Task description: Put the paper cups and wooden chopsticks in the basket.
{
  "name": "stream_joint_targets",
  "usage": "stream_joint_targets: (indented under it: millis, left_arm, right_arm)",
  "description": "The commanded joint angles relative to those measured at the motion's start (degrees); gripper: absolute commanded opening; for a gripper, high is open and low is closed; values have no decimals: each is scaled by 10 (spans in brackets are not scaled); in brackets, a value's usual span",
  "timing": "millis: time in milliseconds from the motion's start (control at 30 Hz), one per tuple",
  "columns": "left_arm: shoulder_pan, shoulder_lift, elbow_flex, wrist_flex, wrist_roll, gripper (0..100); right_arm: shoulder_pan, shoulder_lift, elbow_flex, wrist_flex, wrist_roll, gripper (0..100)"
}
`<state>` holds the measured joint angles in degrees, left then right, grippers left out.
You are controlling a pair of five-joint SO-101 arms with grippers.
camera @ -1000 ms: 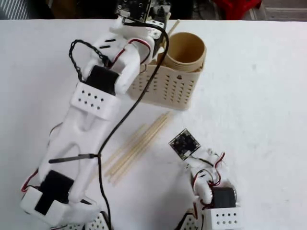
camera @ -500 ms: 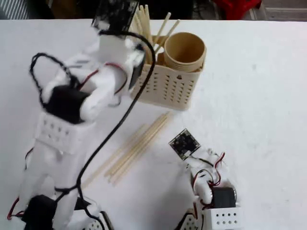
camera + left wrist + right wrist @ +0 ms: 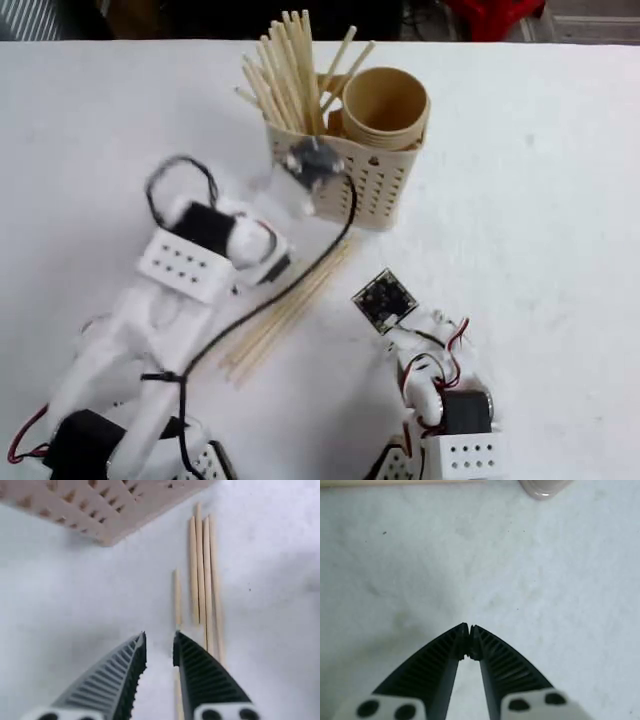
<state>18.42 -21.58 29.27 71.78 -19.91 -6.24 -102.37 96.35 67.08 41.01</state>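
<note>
The perforated cream basket (image 3: 375,185) stands at the back middle of the table. It holds stacked paper cups (image 3: 385,105) and a bundle of wooden chopsticks (image 3: 285,75) standing upright. Several more chopsticks (image 3: 285,305) lie loose on the table in front of it. My left gripper (image 3: 160,640) hovers low over the ends of these loose chopsticks (image 3: 202,580), narrowly open with nothing between its fingers; the basket's corner (image 3: 100,510) is just beyond. My right gripper (image 3: 469,632) is shut and empty above bare table, near the front.
The left arm (image 3: 190,260) stretches from the front left toward the basket, its black cable (image 3: 300,265) crossing the loose chopsticks. The right arm (image 3: 430,385) sits folded at the front middle. White table lies open on the right and far left.
The left arm has drawn back from above the basket toward the front, leaving a bundle of chopsticks standing in it, and now hangs over the loose ones. The right arm has not moved.
</note>
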Motion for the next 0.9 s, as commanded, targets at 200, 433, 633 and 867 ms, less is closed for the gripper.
stream_joint_targets:
  millis: [200,433,633,867]
  left_arm:
    - [-4,102,125,-187,-4,128]
    - [-25,293,-2,-180,-8,127]
    - [-29,364,-85,-112,-5,124]
    - [-29,454,-193,-27,-6,124]
  right_arm:
    - [-1,-2,5,4,3,19]
    - [-2,-2,5,4,3,19]
    - [-1,-2,5,4,3,19]
    - [-1,-2,5,4,3,19]
